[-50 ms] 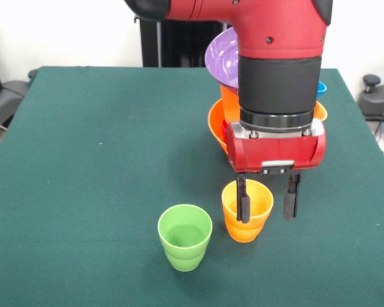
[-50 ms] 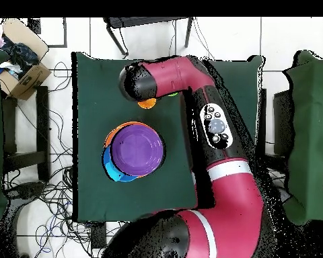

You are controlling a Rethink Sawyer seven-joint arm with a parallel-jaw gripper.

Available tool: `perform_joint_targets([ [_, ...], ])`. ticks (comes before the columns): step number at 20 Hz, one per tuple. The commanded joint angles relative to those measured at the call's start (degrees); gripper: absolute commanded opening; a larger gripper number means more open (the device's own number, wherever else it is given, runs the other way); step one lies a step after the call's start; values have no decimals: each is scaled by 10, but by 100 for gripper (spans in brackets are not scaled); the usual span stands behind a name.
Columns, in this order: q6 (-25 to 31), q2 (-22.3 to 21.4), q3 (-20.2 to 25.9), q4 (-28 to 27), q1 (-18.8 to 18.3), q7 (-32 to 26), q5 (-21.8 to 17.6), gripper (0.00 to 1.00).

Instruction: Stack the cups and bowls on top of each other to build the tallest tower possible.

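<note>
The red arm (image 1: 278,57) reaches down at a slant over the green table (image 1: 96,153), hiding much of the tower (image 1: 225,96), purple bowl (image 2: 136,148) topmost. Its gripper (image 1: 267,199) spreads wide, one finger (image 1: 243,199) in front of the upright orange cup's mouth, only air between the fingers; the green cup (image 1: 185,236) stands just beside.

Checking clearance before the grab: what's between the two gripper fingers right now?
In the front view, only air sits between the open gripper's fingers: one finger hangs in front of the orange cup's mouth, the other beside it.
</note>
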Motion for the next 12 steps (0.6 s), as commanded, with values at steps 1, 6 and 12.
perform_joint_targets([
  [1,59,13,-2,38,-2,-104,-8,100],
  [6,82,-3,-8,72,-2,-86,9,100],
  [12,99,-19,-16,85,2,-69,18,100],
])
